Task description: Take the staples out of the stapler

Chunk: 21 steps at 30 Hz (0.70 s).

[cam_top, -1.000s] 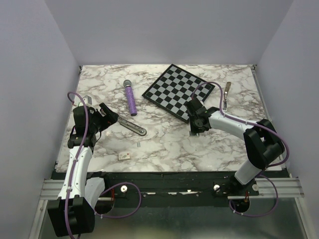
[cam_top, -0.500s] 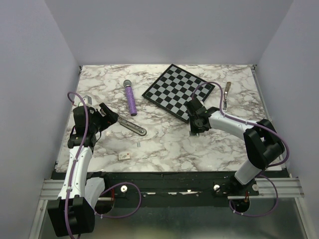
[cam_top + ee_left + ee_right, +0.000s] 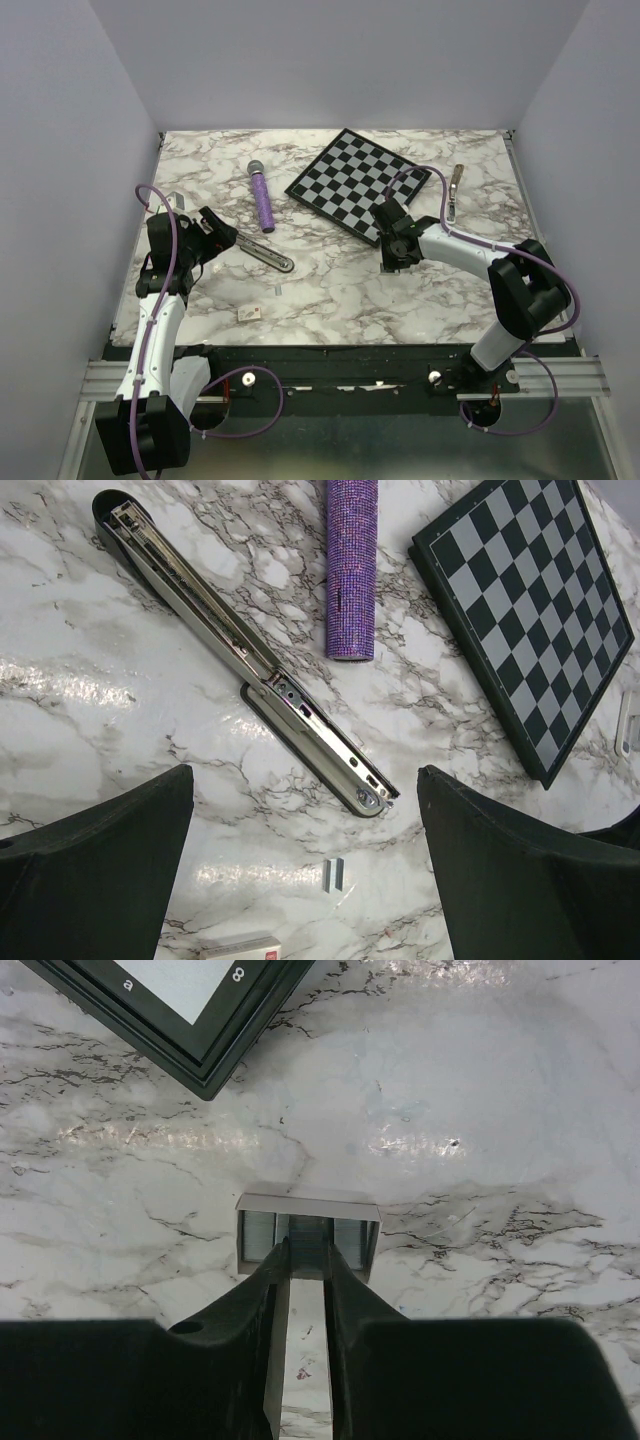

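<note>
The stapler (image 3: 262,252) (image 3: 240,655) lies opened out flat on the marble, its silver channel facing up. My left gripper (image 3: 213,232) (image 3: 305,880) hovers over its left end, wide open and empty. A short loose strip of staples (image 3: 335,873) (image 3: 277,290) lies just beyond the stapler's tip. My right gripper (image 3: 392,255) (image 3: 306,1250) is low on the table by the chessboard corner. Its fingertips reach into a small open box (image 3: 308,1203) and are closed narrowly on the middle staple strip (image 3: 308,1238) inside it.
A purple cylinder (image 3: 262,203) (image 3: 350,570) lies beside the stapler's far end. The chessboard (image 3: 357,183) (image 3: 170,1000) sits at the back centre, and a pale metal bar (image 3: 455,192) at the back right. A small white box (image 3: 248,314) (image 3: 240,946) rests near the front left.
</note>
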Each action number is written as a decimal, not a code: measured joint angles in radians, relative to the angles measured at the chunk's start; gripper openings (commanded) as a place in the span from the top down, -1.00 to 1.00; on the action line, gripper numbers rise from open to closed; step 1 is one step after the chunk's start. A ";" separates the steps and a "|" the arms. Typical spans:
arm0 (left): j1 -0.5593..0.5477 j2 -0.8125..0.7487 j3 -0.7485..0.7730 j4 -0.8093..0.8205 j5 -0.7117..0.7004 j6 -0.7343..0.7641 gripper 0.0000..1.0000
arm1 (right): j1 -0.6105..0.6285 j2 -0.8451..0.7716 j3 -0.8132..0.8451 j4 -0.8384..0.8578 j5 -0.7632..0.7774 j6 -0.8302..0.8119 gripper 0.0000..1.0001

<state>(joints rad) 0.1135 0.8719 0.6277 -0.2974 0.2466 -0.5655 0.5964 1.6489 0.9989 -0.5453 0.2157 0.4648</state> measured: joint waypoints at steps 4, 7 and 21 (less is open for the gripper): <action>0.000 0.000 0.000 0.000 0.000 0.000 -0.97 | 0.000 0.000 0.000 -0.002 0.001 0.006 0.39; 0.000 0.000 0.000 0.000 0.000 0.000 -0.97 | 0.000 0.000 0.000 -0.005 0.005 0.006 0.39; 0.000 0.005 0.000 0.000 0.000 0.000 -0.97 | 0.000 -0.057 0.009 -0.021 -0.004 -0.013 0.57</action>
<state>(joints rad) 0.1135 0.8764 0.6277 -0.2970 0.2466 -0.5659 0.5968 1.5921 1.0080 -0.5667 0.2115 0.4515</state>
